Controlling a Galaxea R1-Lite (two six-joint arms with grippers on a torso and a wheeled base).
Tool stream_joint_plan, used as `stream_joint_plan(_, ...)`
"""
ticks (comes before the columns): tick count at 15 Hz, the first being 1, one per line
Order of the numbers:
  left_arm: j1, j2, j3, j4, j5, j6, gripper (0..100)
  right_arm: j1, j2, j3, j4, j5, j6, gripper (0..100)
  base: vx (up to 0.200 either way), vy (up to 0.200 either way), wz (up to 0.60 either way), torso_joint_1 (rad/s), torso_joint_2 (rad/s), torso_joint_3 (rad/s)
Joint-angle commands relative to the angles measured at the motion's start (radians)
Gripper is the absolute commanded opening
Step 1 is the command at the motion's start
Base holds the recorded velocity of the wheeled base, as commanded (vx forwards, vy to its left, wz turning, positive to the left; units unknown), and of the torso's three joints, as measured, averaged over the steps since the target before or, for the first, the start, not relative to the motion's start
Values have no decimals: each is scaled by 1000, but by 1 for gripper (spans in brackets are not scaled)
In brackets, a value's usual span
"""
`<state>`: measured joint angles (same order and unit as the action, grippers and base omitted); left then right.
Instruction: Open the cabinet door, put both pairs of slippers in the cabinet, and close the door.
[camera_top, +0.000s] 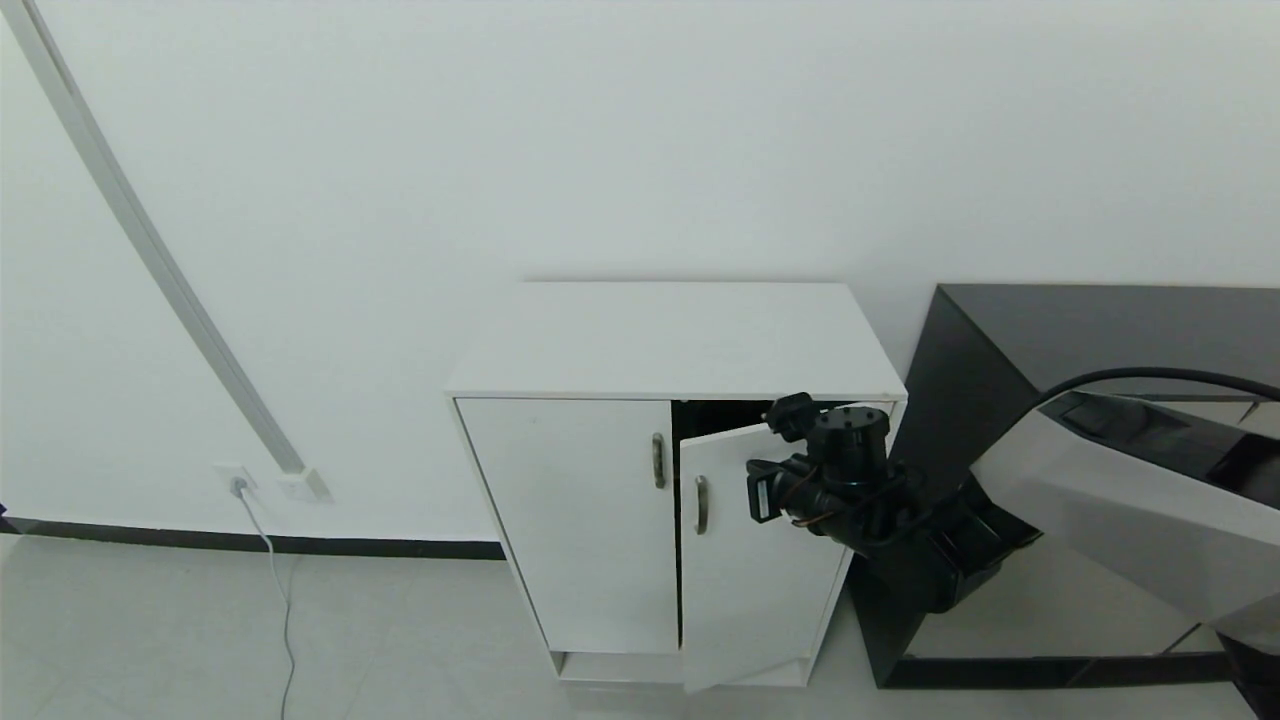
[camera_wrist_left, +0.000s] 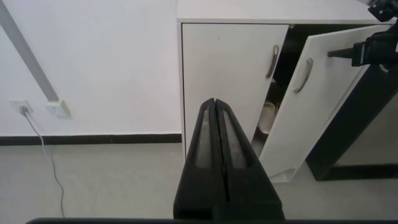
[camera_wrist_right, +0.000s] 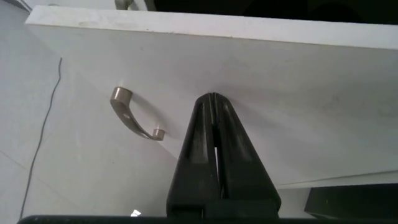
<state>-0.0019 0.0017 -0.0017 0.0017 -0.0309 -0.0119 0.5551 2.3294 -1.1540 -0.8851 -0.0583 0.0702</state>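
Note:
A white two-door cabinet (camera_top: 676, 340) stands against the wall. Its left door (camera_top: 575, 520) is closed and its right door (camera_top: 755, 570) hangs partly ajar, leaving a dark gap at the top. My right gripper (camera_wrist_right: 213, 98) is shut, its tip against the outer face of the right door, beside the metal handle (camera_wrist_right: 134, 115). My left gripper (camera_wrist_left: 214, 102) is shut with nothing in it, held well back from the cabinet front. Through the gap, a pale slipper (camera_wrist_left: 268, 117) lies on a shelf inside; the rest of the interior is hidden.
A black glossy unit (camera_top: 1000, 340) stands right beside the cabinet on its right. A wall socket (camera_top: 238, 485) with a white cable running down to the floor is to the left. Grey floor (camera_top: 150, 640) lies open in front and to the left.

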Motion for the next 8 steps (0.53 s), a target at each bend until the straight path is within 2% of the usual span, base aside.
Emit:
stream_joint_plan(1, -1, 0, 0, 0, 0, 0, 0, -3, 13, -30, 8, 0, 0, 0, 0, 0, 0, 0, 0, 0)
stream_joint_plan(8, -1, 0, 0, 0, 2, -2, 0, -34, 47, -119, 57, -2, -1, 0, 0, 0, 0, 0, 0, 0)
